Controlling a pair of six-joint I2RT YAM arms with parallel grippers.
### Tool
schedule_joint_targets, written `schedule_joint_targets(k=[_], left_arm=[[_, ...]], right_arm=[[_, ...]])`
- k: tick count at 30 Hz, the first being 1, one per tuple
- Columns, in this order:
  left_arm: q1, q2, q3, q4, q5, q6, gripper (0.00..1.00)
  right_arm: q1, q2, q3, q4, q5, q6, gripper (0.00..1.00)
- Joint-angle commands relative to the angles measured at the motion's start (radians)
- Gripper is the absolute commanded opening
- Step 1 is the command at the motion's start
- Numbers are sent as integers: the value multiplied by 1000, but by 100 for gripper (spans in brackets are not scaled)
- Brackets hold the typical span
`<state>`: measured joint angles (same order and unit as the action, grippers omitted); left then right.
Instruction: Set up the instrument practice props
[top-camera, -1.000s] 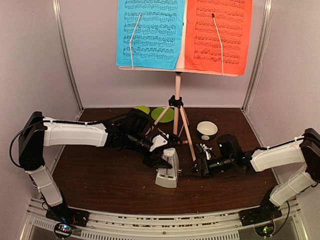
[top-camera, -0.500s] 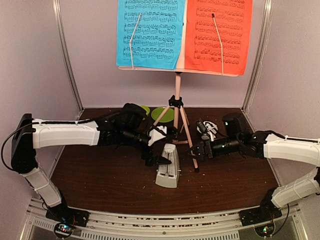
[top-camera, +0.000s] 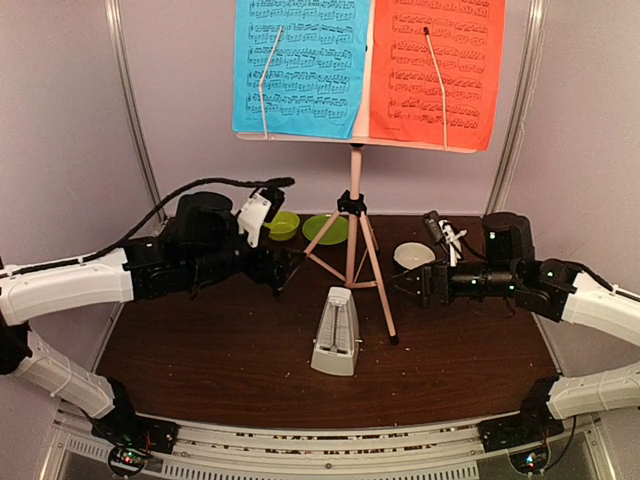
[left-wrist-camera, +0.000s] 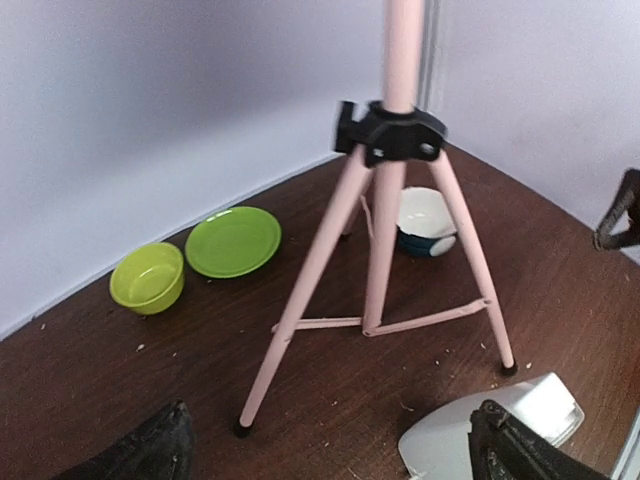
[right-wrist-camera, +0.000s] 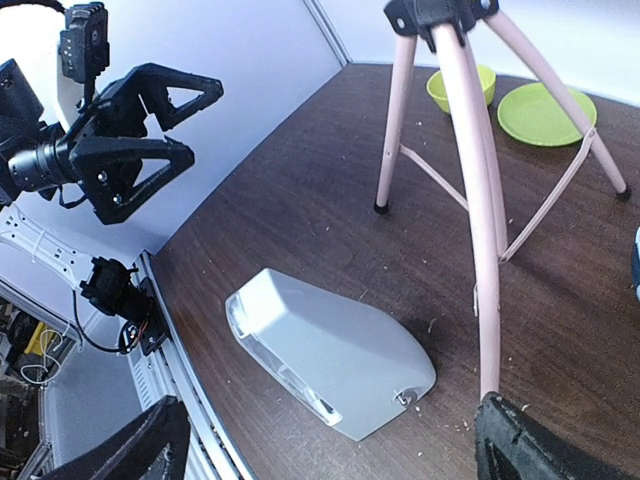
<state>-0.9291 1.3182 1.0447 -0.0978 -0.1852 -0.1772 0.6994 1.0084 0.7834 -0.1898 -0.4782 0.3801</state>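
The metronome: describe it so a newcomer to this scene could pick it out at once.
Find the tall pink music stand holding a blue sheet and a red sheet on the brown table. Beside its nearest tripod leg stands the metronome. It is the only cream pyramid, unlike the round green bowl, green plate and white bowl behind.

Soft, even light, fairly bright; only weak shadows on dark table (top-camera: 200, 370). Wrist cams: fingertips (left-wrist-camera: 150, 450) blurred at bottom edge, slight wide-angle bend.
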Motion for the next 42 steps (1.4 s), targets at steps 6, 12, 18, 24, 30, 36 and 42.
schedule_joint_targets(k=[6,12,18,24,30,36,42], left_arm=[[-40,-236,-226,47,-274,-536,98],[-268,-80,-101,-95,-359,-468,98],[-431,161,63,-99,-428,-471,98],[-436,281,127,-146,-464,-561,98],[-432,328,136,-191,-613,-653,98],[-403,362,94,38,-532,-591,98],[-389,392,99,100,-519,-562,98]], right_arm=[[-6,-47,76,55,21,-14,100],[-6,91,156,-4,-34,65,100],[11,192,205,-38,-78,134,100],[25,203,197,-45,-32,161,100],[28,171,160,-31,-3,173,100],[27,158,150,-49,33,168,100],[27,164,156,-61,29,160,100]])
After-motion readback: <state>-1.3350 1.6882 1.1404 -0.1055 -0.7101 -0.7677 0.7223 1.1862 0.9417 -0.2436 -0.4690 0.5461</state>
